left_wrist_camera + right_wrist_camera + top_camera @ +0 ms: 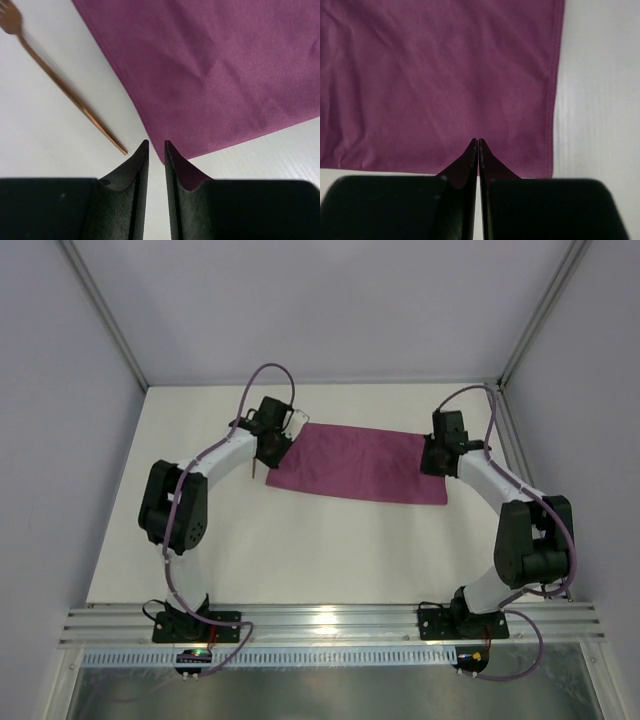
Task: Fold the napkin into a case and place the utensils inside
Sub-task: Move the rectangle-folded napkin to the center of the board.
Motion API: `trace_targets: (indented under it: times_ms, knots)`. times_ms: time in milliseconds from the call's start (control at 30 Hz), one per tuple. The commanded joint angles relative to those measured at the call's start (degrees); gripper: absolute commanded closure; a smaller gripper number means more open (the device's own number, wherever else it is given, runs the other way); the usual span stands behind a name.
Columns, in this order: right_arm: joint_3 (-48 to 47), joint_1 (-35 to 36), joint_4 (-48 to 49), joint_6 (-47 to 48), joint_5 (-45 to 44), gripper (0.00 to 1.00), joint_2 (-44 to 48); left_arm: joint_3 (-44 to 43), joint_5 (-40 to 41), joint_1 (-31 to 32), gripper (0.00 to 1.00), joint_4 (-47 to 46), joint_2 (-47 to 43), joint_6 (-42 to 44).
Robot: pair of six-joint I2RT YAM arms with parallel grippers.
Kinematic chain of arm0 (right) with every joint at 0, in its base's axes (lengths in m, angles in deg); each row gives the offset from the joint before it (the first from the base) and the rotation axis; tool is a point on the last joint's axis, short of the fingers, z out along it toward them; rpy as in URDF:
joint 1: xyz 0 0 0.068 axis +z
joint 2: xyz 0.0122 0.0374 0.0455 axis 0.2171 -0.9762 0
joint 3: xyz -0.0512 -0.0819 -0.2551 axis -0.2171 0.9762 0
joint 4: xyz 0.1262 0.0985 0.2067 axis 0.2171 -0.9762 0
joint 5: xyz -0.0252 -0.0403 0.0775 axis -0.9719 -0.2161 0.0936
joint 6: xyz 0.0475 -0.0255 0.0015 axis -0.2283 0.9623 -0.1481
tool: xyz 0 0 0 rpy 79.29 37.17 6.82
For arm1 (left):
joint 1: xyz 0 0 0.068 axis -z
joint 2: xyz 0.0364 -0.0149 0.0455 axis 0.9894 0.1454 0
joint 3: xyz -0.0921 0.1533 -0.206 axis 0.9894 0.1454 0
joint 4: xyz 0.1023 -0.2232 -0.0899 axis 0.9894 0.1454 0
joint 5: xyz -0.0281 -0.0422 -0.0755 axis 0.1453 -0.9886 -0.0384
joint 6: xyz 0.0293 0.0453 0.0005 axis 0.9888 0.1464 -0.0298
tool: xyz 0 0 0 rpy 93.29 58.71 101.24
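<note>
Finds the napkin (360,465) lying flat on the tabletop (300,550) as a wide rectangle, judged too broad for a case as it lies. Places the left end effector (156,145) at a corner of its left end, fingers slightly spread with nothing between, probably ready for taking that corner. Places the right end effector (478,141) over the right end's edge, fingers pressed together, no cloth visibly pinched. Keeps the fork (65,85) beside the cloth, apart, likely clear of folding; cannot make out a 2nd utensil
</note>
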Motion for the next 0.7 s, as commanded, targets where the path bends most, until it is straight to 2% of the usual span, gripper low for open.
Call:
trace_targets:
  times_ms: [0, 267, 500, 633, 667]
  knots:
    - [6.7, 0.3, 5.9, -4.5, 2.7, 0.97, 1.9, 2.0, 0.6, 0.4, 0.80, -2.4, 1.9, -0.6]
    - [14.6, -2.1, 7.5, -9.3, 2.7, 0.97, 1.4, 6.7, 1.2, 0.4, 0.82, -2.8, 4.1, -1.1]
    - [16.4, -5.1, 6.0, -8.4, 2.9, 0.97, 4.8, 11.0, 0.0, 0.4, 0.80, -3.3, 0.2, 0.8]
    - [13.8, -5.2, 2.5, -7.4, 2.2, 0.96, 9.5, 11.5, -2.6, 0.4, 0.68, -2.3, -6.4, 3.3]
    - [13.3, -5.2, 1.1, -7.4, 2.0, 0.94, 11.6, 11.4, -3.7, 0.4, 0.62, -1.3, -7.7, 4.4]
